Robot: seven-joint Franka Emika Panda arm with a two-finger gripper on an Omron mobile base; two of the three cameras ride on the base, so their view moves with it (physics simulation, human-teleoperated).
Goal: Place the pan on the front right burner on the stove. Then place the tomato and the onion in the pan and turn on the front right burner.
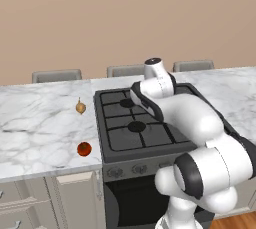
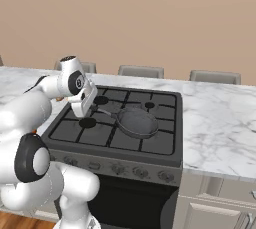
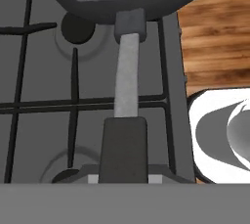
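Marble table (image 1: 40, 128) flanks the stove (image 2: 165, 148); end effector (image 2: 92, 107) clamps the pan (image 2: 137, 122) handle over the left grates.

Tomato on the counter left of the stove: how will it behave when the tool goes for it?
The tomato looks like a smooth, glossy ball lying free on the marble counter, so it will probably roll if nudged off-centre. Its shiny skin suggests it could slip between narrow fingers. It is small, so likely light, though perhaps soft under a hard squeeze.
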